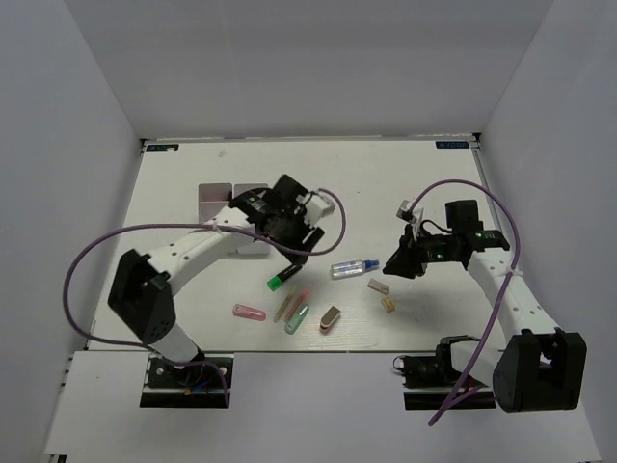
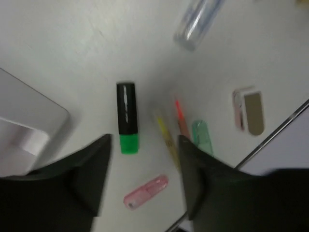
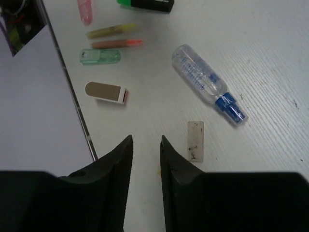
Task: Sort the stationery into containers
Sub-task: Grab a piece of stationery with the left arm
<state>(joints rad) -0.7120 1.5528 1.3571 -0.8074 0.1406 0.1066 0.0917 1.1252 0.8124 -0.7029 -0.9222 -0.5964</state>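
The left gripper (image 2: pixel 145 139) hung open and empty over the green highlighter (image 2: pixel 128 118). The right gripper (image 3: pixel 146 141) (slightly open, empty too) was well right of it, past the bottle (image 3: pixel 202 76).

My left arm (image 1: pixel 193 253) and right arm (image 1: pixel 511 294): white tubular links joined by black joint housings, each trailed by a looping purple cable (image 1: pixel 82 265). My left gripper (image 2: pixel 145 179) and right gripper (image 3: pixel 145 159): matte black, wedge-shaped fingers. A small green lamp (image 1: pixel 477 234) glows at my right wrist

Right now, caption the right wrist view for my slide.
Right gripper, empty, near a small block and a clear blue-capped bottle.
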